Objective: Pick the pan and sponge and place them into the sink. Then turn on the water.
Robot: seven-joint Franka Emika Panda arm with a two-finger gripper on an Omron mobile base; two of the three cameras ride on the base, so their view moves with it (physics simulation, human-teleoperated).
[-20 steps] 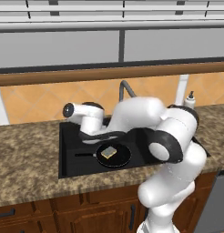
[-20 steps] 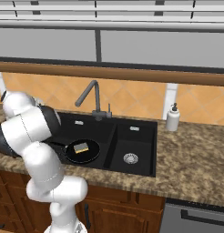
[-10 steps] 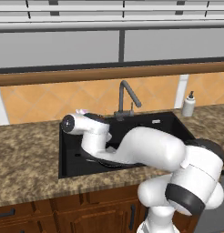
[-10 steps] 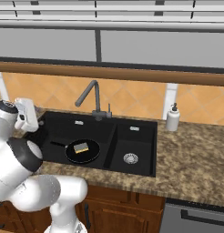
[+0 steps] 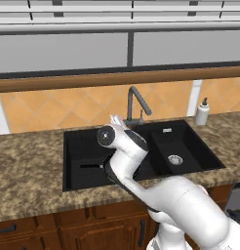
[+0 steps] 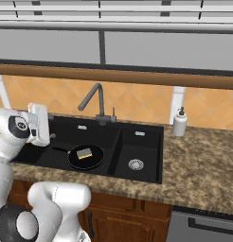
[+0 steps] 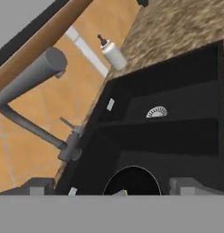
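Observation:
The black pan [image 6: 85, 157] lies in the large left basin of the black sink [image 6: 137, 142], with the sponge [image 6: 84, 152] resting flat inside it. My gripper [image 6: 50, 128] hovers above the left end of that basin, open and empty. In the left base view my gripper [image 5: 117, 119] is just left of the dark grey faucet [image 5: 136, 100], and my arm hides the pan. In the hand view the fingertips [image 7: 186, 184] stand wide apart over the pan's rim [image 7: 132, 179], with the faucet [image 7: 32, 77] close at upper left. No water stream shows.
A white soap bottle [image 6: 179, 123] stands on the granite counter [image 6: 203, 160] to the right of the small right basin, whose silver drain [image 6: 135, 164] shows. A wooden ledge and tiled backsplash run behind the sink. Cabinet fronts lie below the counter edge.
My hand has swung to the right over the left basin, closer to the faucet. The jaws stayed open. Pan and sponge have not moved.

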